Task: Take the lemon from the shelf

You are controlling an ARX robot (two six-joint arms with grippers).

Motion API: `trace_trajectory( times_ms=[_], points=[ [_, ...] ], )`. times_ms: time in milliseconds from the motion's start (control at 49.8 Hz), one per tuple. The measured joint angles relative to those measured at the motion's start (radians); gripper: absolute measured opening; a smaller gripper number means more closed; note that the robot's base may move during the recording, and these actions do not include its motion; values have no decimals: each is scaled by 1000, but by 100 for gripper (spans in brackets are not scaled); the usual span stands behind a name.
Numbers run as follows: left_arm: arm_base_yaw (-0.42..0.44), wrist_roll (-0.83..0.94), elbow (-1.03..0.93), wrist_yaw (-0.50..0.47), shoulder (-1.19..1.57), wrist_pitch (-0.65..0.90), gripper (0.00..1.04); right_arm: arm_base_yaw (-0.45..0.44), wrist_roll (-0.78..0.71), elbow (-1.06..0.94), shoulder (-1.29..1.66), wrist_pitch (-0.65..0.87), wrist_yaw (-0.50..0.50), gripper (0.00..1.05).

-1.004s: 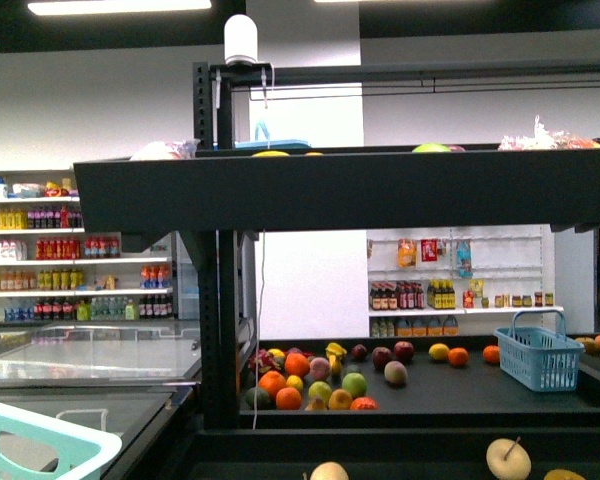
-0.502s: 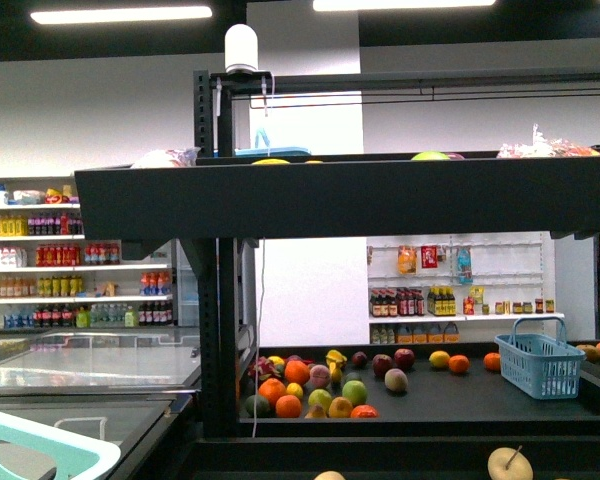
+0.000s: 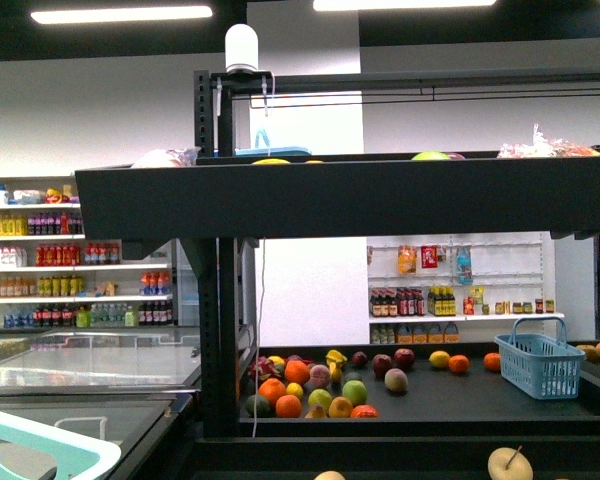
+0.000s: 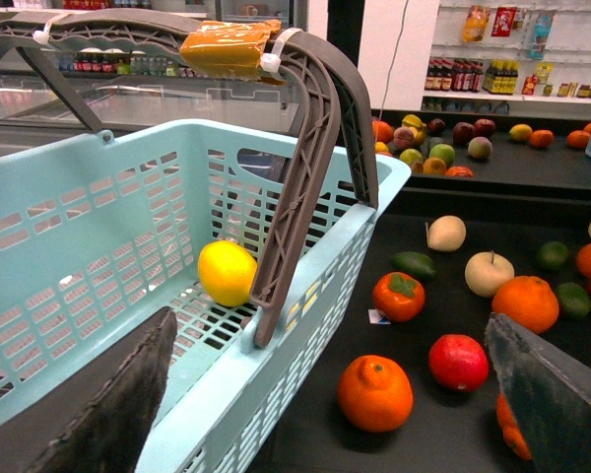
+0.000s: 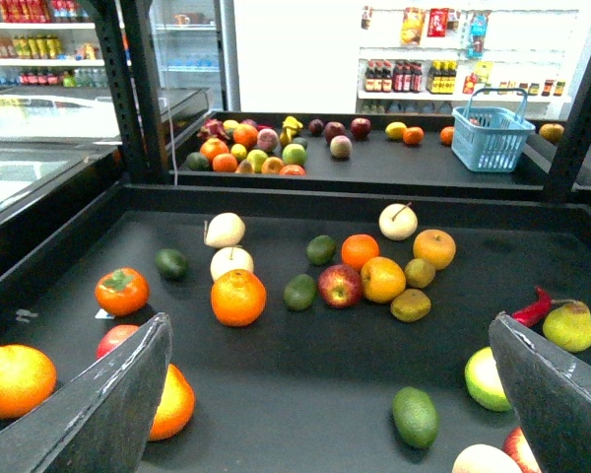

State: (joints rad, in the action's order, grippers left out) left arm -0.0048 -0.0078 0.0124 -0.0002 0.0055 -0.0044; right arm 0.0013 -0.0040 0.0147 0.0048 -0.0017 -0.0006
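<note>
Yellow lemon (image 4: pixel 227 273) lies inside the basket (image 4: pixel 98 227); both tools released, shelf (image 5: pixel 305 365) roomy.

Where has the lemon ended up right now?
In the left wrist view the lemon lies on the slatted floor of the pale blue basket, beside the grey handle, next to the black shelf tray of loose fruit.
</note>
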Motion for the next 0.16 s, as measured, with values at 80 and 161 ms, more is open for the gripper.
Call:
trace_trajectory(
  times_ms=[80, 161],
  points=[
    [0, 1, 0, 0, 0, 0, 97, 0, 0, 0, 0, 0, 0, 97],
    [0, 1, 0, 0, 0, 0, 97, 0, 0, 0, 0, 0, 0, 97]
  ],
)
